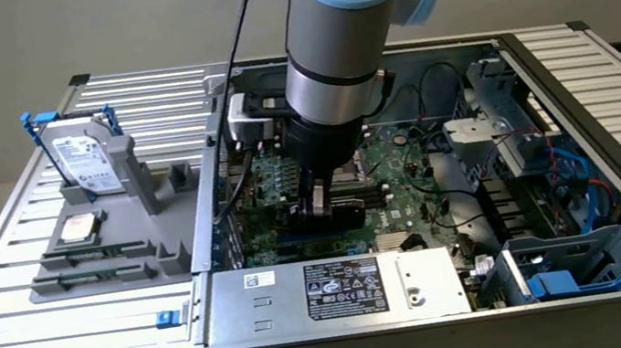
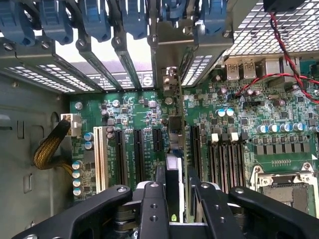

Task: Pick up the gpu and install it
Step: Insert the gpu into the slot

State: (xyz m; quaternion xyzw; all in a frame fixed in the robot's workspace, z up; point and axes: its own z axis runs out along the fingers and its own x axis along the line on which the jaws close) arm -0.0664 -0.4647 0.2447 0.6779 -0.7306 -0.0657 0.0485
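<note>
The gpu [image 1: 330, 219] is a flat black card standing on edge inside the open computer case [image 1: 594, 95], low over the green motherboard [image 1: 409, 168]. My gripper [image 1: 325, 201] reaches straight down into the case and is shut on the card's upper edge. In the wrist view the gpu [image 2: 173, 164] runs edge-on between my two black fingers [image 2: 152, 199], lined up with a long slot. Its silver end bracket [image 2: 172, 84] reaches the rear slot opening of the case. Whether the card sits fully in the slot I cannot tell.
Black expansion slots [image 2: 122, 154] and a white one [image 2: 99, 159] lie beside the card, with RAM slots [image 2: 222, 159] and the CPU socket [image 2: 284, 184] on the other side. Blue bracket clips [image 2: 94, 20] line the rear. A hard drive [image 1: 86, 157] stands and a small silver chip lies flat on a grey fixture outside.
</note>
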